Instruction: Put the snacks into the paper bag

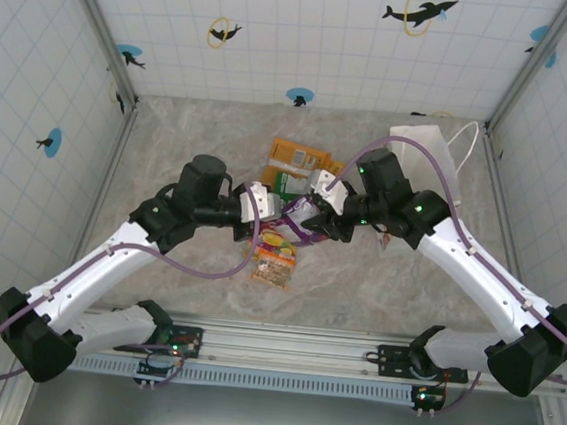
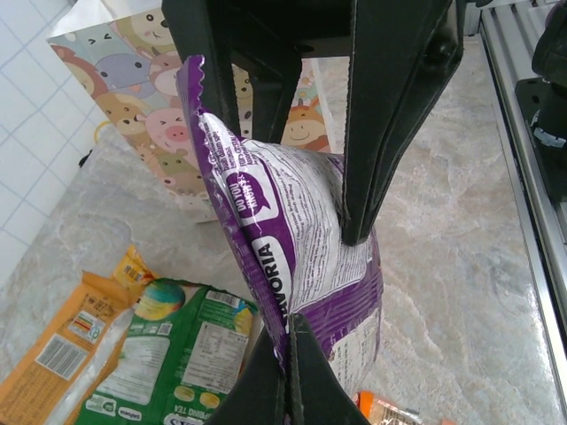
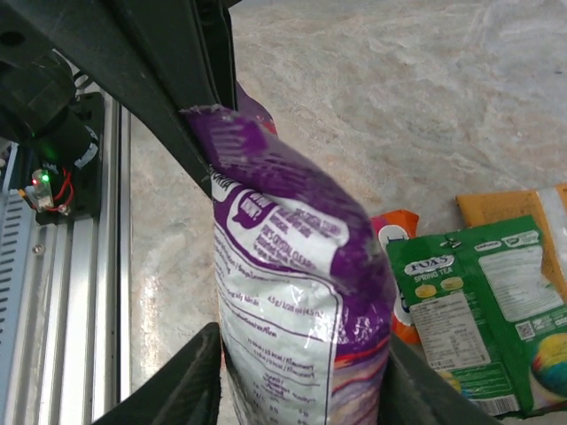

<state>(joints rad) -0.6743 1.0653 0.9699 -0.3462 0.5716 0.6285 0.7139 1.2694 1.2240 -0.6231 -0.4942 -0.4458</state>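
Observation:
A purple snack packet (image 1: 298,221) hangs above the middle of the table, held between both arms. My left gripper (image 2: 292,323) is shut on the packet's (image 2: 292,239) crimped edge. My right gripper (image 3: 297,372) straddles the packet (image 3: 292,292), its fingers (image 2: 390,133) pressed against both faces. The paper bag (image 1: 425,151) stands at the back right, behind the right arm; its cartoon-animal side (image 2: 133,88) shows beyond the packet. Other snacks lie on the table: a green packet (image 2: 168,354), an orange one (image 2: 66,345) and a red-yellow one (image 1: 274,257).
The marble-look tabletop (image 1: 201,134) is fenced by white tiled walls. A metal rail (image 1: 301,340) runs along the near edge by the arm bases. The green packet (image 3: 478,310) and orange packet (image 3: 523,208) lie just beside the held packet.

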